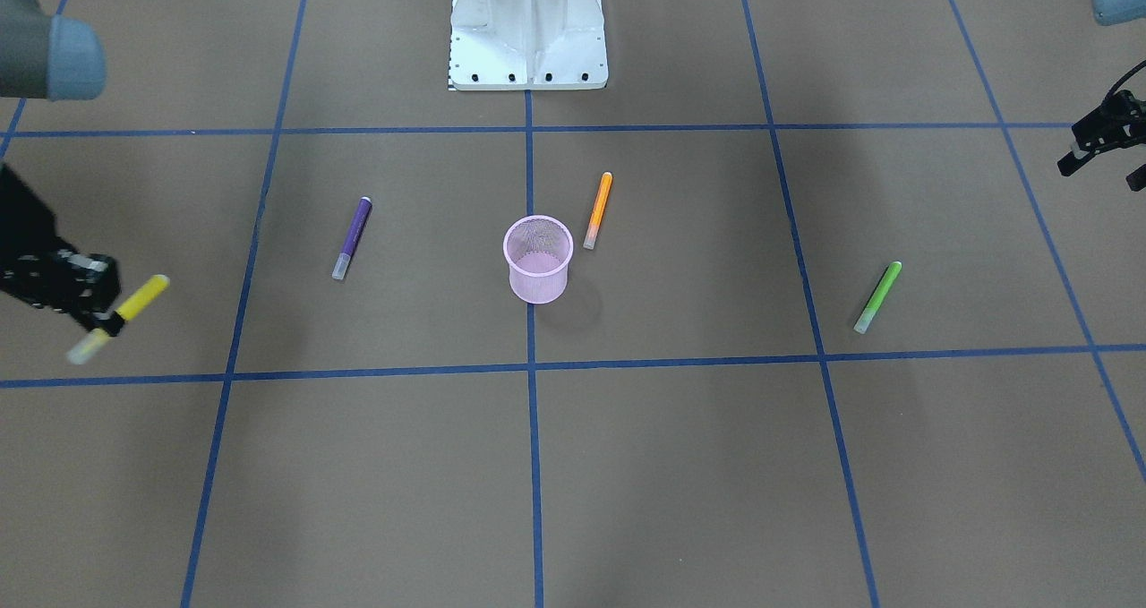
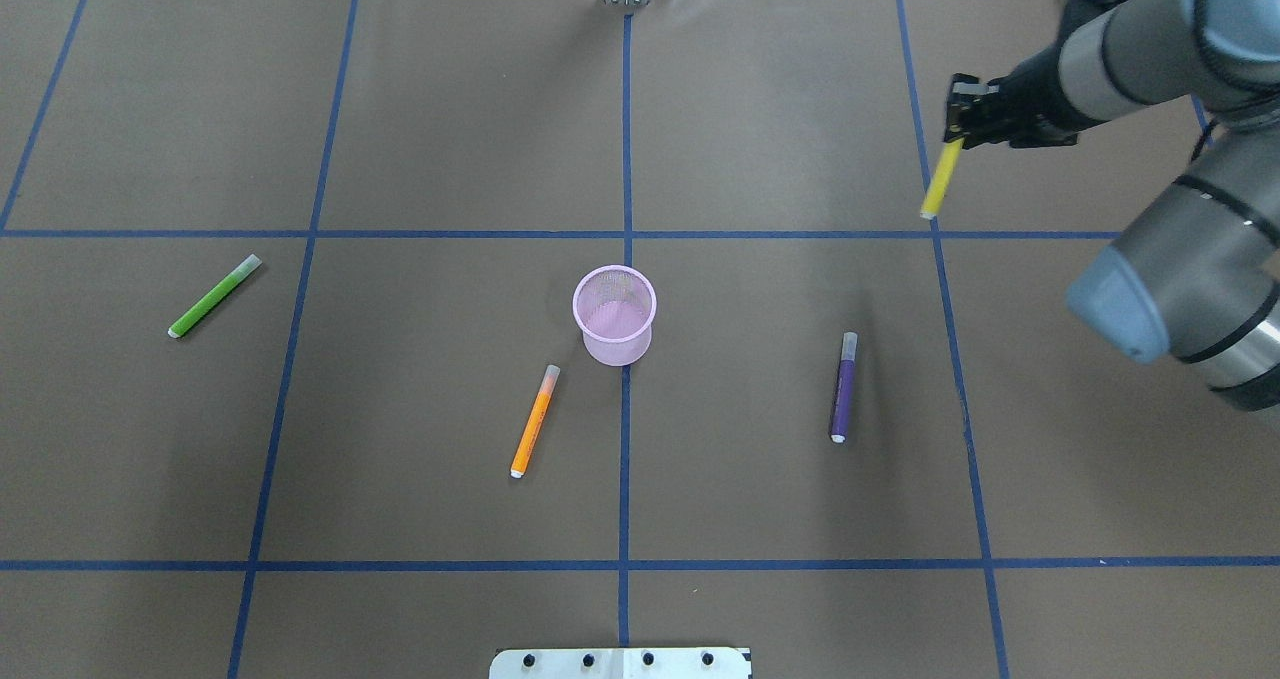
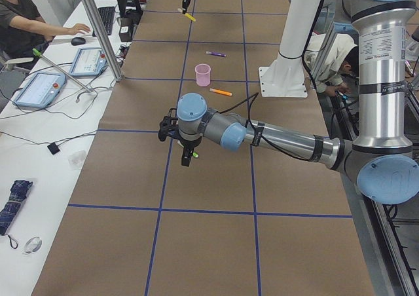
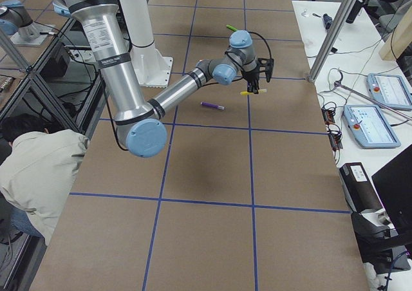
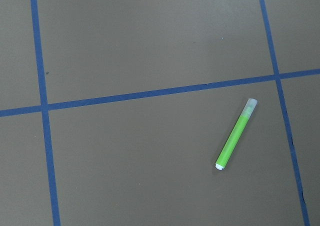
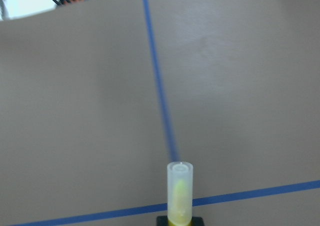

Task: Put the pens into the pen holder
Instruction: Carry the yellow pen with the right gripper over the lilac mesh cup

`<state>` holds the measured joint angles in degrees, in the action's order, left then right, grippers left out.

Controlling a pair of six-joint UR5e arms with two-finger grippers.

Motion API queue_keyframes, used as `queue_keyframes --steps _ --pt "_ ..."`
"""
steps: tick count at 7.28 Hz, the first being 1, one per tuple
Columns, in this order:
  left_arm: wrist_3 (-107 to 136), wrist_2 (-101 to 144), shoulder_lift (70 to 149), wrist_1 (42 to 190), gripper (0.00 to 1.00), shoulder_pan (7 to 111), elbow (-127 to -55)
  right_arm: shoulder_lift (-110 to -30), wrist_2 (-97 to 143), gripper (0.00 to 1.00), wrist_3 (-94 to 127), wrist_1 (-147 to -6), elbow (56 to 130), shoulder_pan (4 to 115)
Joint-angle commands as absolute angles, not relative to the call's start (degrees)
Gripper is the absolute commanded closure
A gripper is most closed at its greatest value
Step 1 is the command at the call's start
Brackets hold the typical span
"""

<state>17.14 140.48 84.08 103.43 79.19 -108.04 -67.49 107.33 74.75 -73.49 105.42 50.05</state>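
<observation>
Right jaws clenched on yellow pen (image 2: 941, 177), lifted off tabletop (image 2: 400, 109), well apart from pink mesh pen holder (image 2: 616, 345). Left jaws looked spread and empty above green pen (image 2: 213, 296). Step, I judged: carrying. Next: swing over rim, tip pen upright, release.

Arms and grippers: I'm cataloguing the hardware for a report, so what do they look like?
The left arm and right arm are silver-grey tubes with pale blue rounded joint caps. The left arm carries a white printed label and a black cable. The left gripper and right gripper are black.
</observation>
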Motion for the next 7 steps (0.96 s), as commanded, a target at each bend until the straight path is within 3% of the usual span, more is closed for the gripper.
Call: queue_keyframes --steps 1,3,7 --pt "17.2 140.6 84.5 103.5 0.0 79.2 -108.5 -58.9 88.3 1.0 88.1 -74.1 105.1 35.6" --pt "17.2 141.2 84.6 103.5 0.0 79.2 -109.0 -54.9 84.0 1.0 91.7 -74.0 102.7 32.0" --pt "17.1 141.7 84.7 103.4 0.0 79.2 -109.3 -54.7 76.6 1.0 92.1 -74.0 102.5 26.5"
